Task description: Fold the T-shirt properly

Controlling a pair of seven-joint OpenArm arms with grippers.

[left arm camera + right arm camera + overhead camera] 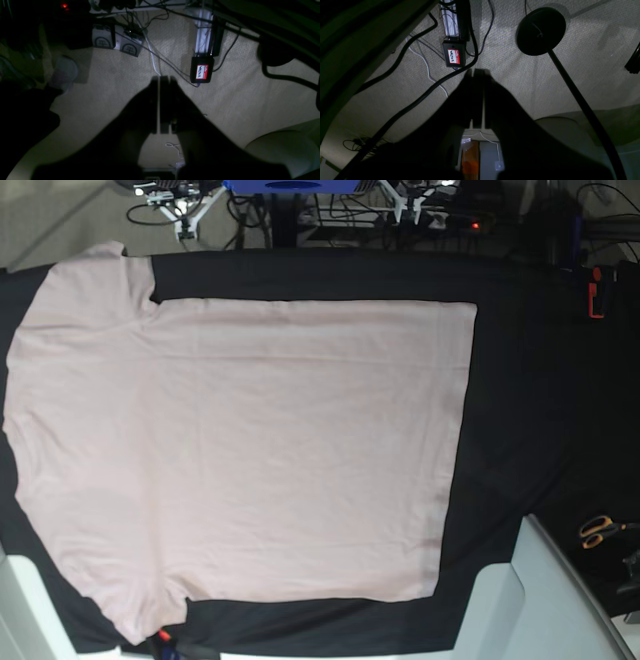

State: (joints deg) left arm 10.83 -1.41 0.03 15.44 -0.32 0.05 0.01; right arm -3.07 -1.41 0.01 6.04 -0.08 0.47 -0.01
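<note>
While the pink T-shirt lies spread flat on the black cloth, collar toward nine o'clock, the left gripper and right gripper have their jaws pressed together over carpet, holding nothing.

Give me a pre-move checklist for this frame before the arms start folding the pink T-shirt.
1. T-shirt spread flat, unfolded on the black cloth: ok.
2. Both sleeves visible at the base view's left side, top and bottom: ok.
3. Creases: only light ones, ok.
4. Left claw shut, holding nothing, pointed at carpeted floor rather than the shirt: not ok for grasping.
5. Right claw shut, empty, also over the floor: not ok.
6. Scissors lie off the shirt at the base view's right: ok.
</note>
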